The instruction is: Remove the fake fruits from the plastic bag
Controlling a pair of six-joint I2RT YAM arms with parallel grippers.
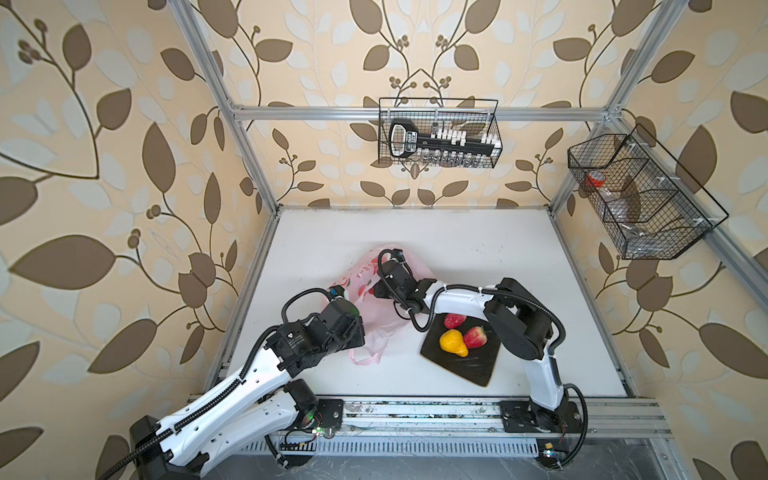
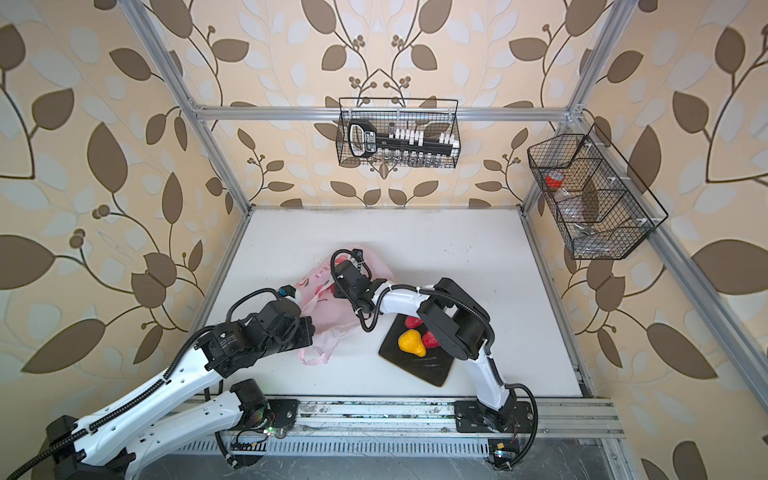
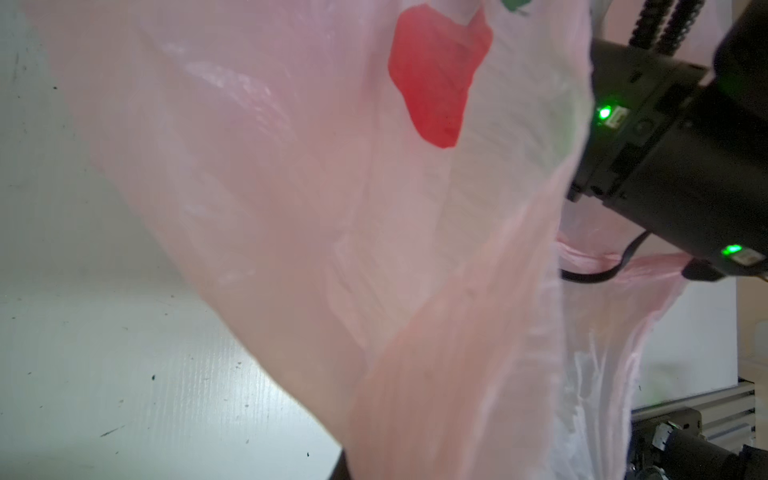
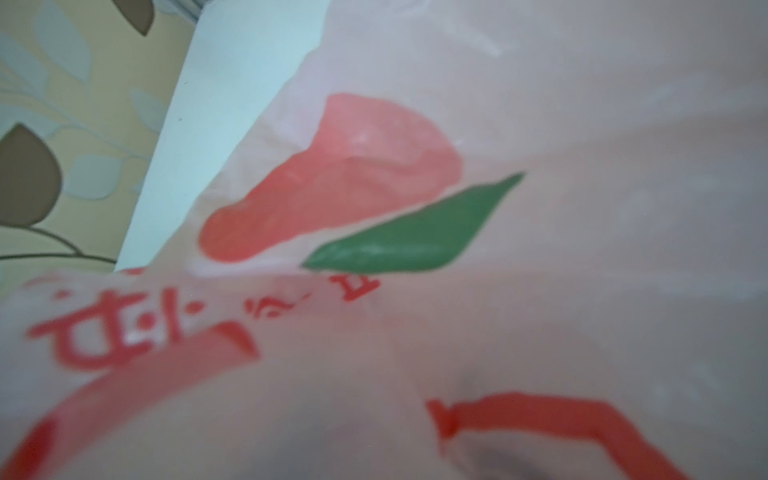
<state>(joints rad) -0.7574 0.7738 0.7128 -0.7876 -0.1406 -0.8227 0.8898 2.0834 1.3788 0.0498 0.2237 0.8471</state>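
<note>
Hiding the tip of the right gripper (image 1: 376, 289), the bag (image 1: 380, 320) covers its fingers in both top views. Whether that gripper is spread, closed or holding anything cannot be told. Its wrist camera shows mostly blurred pink film pressed close, printed with a red fruit, a green leaf and red writing. The left gripper (image 1: 360, 332) is clenched on the bag's near edge and holds the film raised. In its own wrist view the film gathers down toward fingers that stay covered. Red patches beside the right gripper could be print or fruit, so the bag's contents cannot be made out. The bag's long axis runs from a slack handle loop (image 1: 365, 357), lying on the table (image 1: 498, 257) just in front of the left gripper, to a bulged end beyond the right gripper. On the near side of the right gripper, under its forearm, a black plate (image 1: 461, 370) carries three fruits. One red fruit (image 1: 455, 320) is partly cut off by the arm, and a second red fruit (image 1: 475, 336) sits beside a yellow pear (image 1: 452, 343). The pear lies on its side, slim end pointing away from the bag. Bare table opens beyond the right gripper toward the back wall. The left gripper works well in from the table's side edge.
</note>
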